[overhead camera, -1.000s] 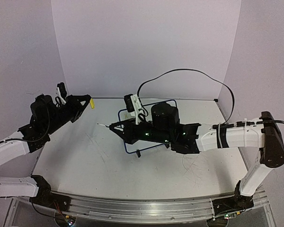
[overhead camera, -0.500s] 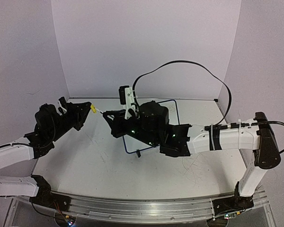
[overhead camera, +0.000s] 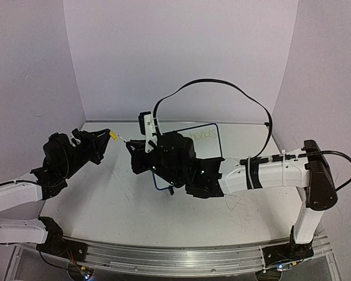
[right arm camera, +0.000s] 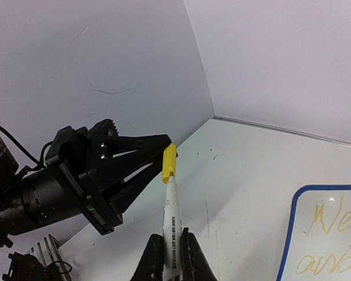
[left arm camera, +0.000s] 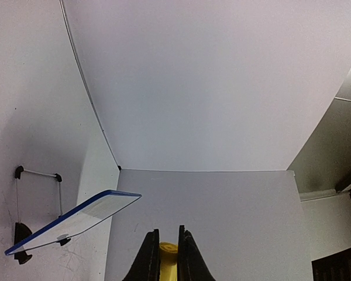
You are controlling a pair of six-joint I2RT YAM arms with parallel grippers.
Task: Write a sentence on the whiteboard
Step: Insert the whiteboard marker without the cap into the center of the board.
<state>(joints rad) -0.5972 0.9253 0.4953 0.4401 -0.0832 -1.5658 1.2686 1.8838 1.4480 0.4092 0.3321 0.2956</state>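
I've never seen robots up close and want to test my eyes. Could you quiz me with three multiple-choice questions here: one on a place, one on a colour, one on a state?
1. Where is the yellow cap?
A. lying loose, untouched
B. between the left tool's fingers
C. out of sight

2. What colour is the writing on the whiteboard?
A. red
B. black
C. pale yellow

3. How is the right tool?
A. shut on the white marker
B. wide open, empty
C. holding a sponge

Answers: 1 B, the left tool pinches the cap; 2 C, the writing shows pale yellow; 3 A, its fingers clamp the marker's barrel.
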